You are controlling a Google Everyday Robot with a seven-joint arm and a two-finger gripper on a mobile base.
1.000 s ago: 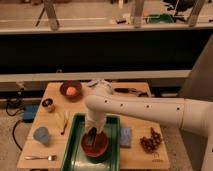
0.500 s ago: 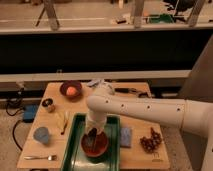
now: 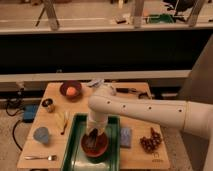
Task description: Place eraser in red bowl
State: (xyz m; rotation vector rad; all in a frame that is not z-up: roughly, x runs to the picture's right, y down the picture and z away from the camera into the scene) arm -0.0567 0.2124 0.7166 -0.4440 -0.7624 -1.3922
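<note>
The red bowl [image 3: 94, 144] sits in a green tray [image 3: 75, 140] near the front of the wooden table. My white arm reaches in from the right and bends down over the bowl. My gripper [image 3: 94, 134] hangs right over the bowl's middle, its tip inside the rim. A small dark shape at the gripper tip may be the eraser [image 3: 93, 138], but I cannot separate it from the fingers.
A maroon bowl with an orange ball [image 3: 70, 90] stands at the back left. A pale blue-grey pad [image 3: 126, 136] lies right of the tray, dark grapes [image 3: 151, 142] beyond it. A blue cup [image 3: 41, 134], a fork [image 3: 40, 157], a banana [image 3: 64, 121] and a small can [image 3: 48, 105] are on the left.
</note>
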